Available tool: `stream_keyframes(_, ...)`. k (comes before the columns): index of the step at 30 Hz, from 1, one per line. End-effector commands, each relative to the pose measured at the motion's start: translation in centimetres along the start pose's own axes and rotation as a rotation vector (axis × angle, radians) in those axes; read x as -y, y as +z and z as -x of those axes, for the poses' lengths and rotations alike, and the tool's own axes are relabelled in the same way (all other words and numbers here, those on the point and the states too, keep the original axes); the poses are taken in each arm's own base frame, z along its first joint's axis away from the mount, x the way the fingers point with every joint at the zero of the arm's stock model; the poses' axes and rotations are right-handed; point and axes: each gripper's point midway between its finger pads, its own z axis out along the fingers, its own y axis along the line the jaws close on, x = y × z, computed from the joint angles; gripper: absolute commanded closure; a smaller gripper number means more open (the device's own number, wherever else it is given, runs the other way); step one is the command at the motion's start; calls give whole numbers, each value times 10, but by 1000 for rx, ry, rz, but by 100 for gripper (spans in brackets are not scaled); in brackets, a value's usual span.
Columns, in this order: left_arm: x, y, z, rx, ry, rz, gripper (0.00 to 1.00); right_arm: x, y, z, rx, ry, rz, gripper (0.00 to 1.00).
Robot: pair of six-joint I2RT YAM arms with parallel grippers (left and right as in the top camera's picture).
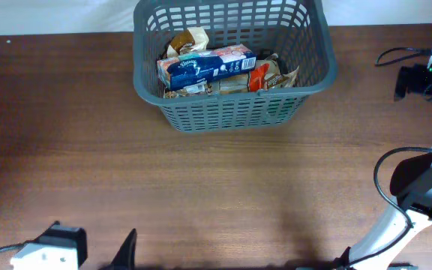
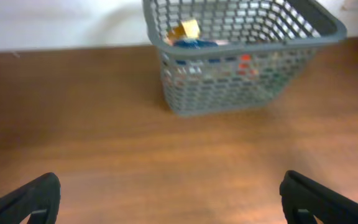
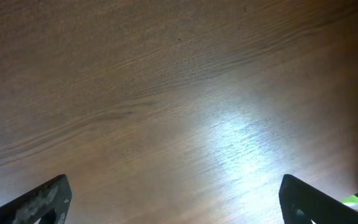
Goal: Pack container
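The container, a dark grey lattice basket [image 1: 231, 112], stands at the far middle of the wooden table. It holds several packets: a blue and white one [image 1: 201, 69] lying across the top, an orange-red one [image 1: 261, 75] and a brown one [image 1: 190, 41]. The basket also shows in the left wrist view [image 2: 229, 81], far ahead of my left gripper [image 2: 169, 186], which is open and empty over bare wood near the front left edge. My right gripper [image 3: 176, 186] is open and empty above bare wood at the far right of the table [image 1: 415, 81].
Black cables [image 1: 396, 54] run along the far right edge beside the right arm. The right arm's base link [image 1: 418, 184] rises at the front right. A small green thing [image 3: 353, 200] shows at the corner of the right wrist view.
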Motion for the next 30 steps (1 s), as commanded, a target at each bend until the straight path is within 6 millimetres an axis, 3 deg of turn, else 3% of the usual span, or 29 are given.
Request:
stream_keyframes(1,10,10,-9,-45,-48,-86,1,3,-1,0,4,11,-13,1)
stream_keyframes(23,15,12,-11,-54,-56,-118,1,3,-1,0,4,11,-13,1)
stream_keyframes(30,3,24,22,74,115,-93,1,3,-1,0,4,11,-13,1)
